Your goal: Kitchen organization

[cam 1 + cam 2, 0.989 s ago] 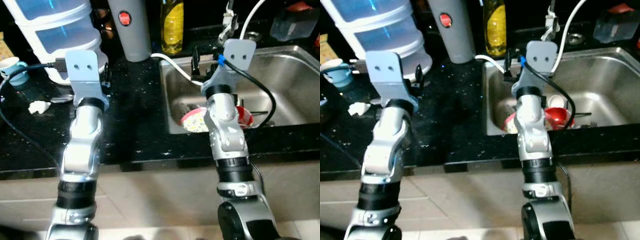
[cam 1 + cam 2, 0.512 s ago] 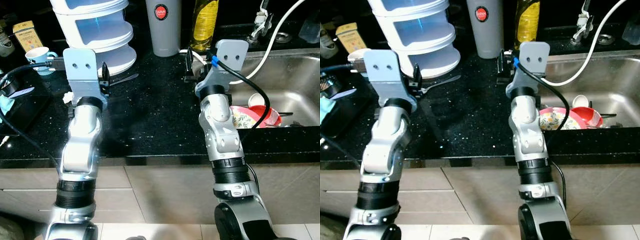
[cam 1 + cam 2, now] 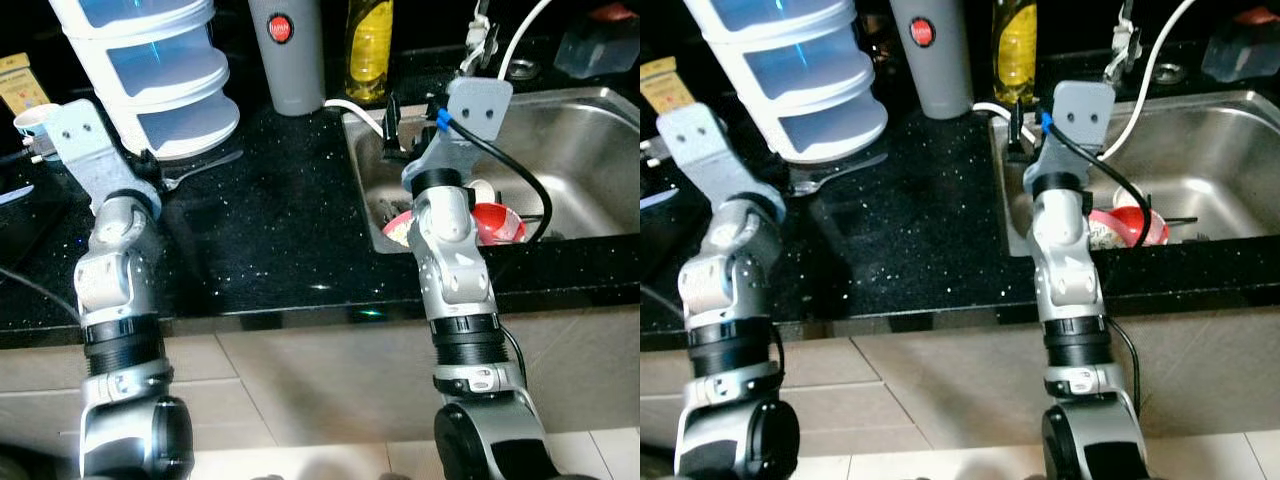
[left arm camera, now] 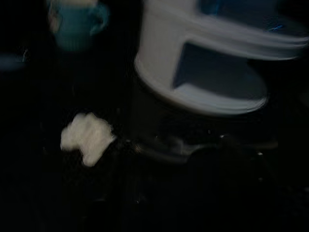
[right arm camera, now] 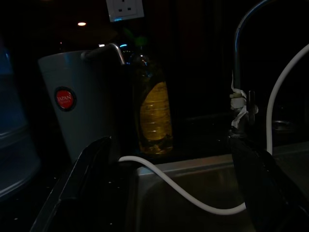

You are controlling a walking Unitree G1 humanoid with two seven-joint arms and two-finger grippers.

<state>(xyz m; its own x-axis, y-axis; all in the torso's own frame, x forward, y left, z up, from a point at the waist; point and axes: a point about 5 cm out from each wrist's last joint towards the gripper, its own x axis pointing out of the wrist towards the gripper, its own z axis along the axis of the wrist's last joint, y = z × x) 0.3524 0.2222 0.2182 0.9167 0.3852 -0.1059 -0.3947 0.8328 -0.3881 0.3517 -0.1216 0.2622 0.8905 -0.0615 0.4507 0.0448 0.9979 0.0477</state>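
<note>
My right gripper (image 3: 398,118) hangs open over the left rim of the steel sink (image 3: 580,130), nothing between its fingers (image 5: 91,164). It faces a grey jug with a red badge (image 5: 79,106), a yellow oil bottle (image 5: 154,116) and a white hose (image 5: 183,191). A red bowl (image 3: 497,222), a floral plate (image 3: 400,228) and a white cup (image 3: 483,190) lie in the sink behind my right arm. My left gripper (image 3: 150,165) is low over the black counter beside the white tiered container (image 3: 150,70). A metal utensil (image 3: 200,166) lies at the container's foot.
A teal cup (image 4: 75,24) and a crumpled white tissue (image 4: 87,137) sit on the counter left of the container. The faucet (image 5: 241,72) rises behind the sink. A dark tub (image 3: 600,50) stands at the back right. Bare black counter (image 3: 280,220) lies between my arms.
The camera has swung about between frames. My left arm has shifted to the left of the tiered container and tilted. My right gripper stands over the sink's left rim rather than the counter.
</note>
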